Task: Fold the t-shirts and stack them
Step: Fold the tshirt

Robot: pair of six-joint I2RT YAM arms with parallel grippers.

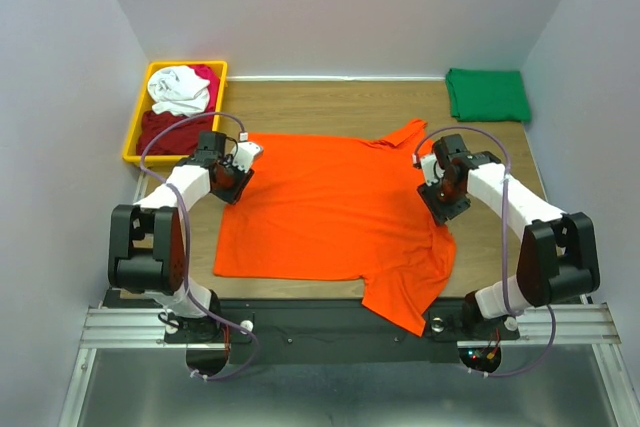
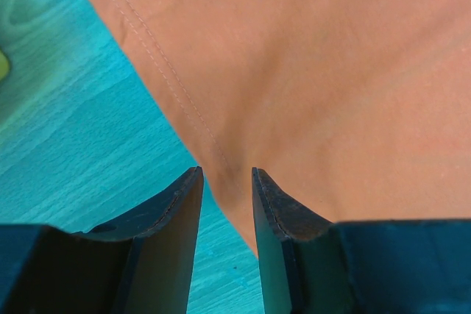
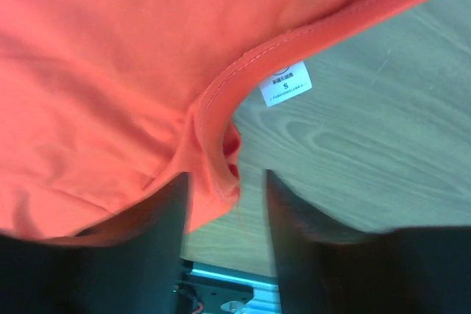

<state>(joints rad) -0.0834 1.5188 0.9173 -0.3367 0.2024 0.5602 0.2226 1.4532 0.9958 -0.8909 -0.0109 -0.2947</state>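
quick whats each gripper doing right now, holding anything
left gripper: open, fingers apart over the orange shirt edge, not gripping it.
right gripper: open, the shirt's collar loose between its fingers.

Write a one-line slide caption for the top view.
Left arm and right arm flank an orange t-shirt spread on the table; green shirt folded far right, yellow bin far left.

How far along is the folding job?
Done: one green t-shirt lies folded at the far right corner. In hand: the orange t-shirt is spread flat, left gripper and right gripper open at its edges. Left: fold and stack it, then the white shirt and dark red shirt in the yellow bin.
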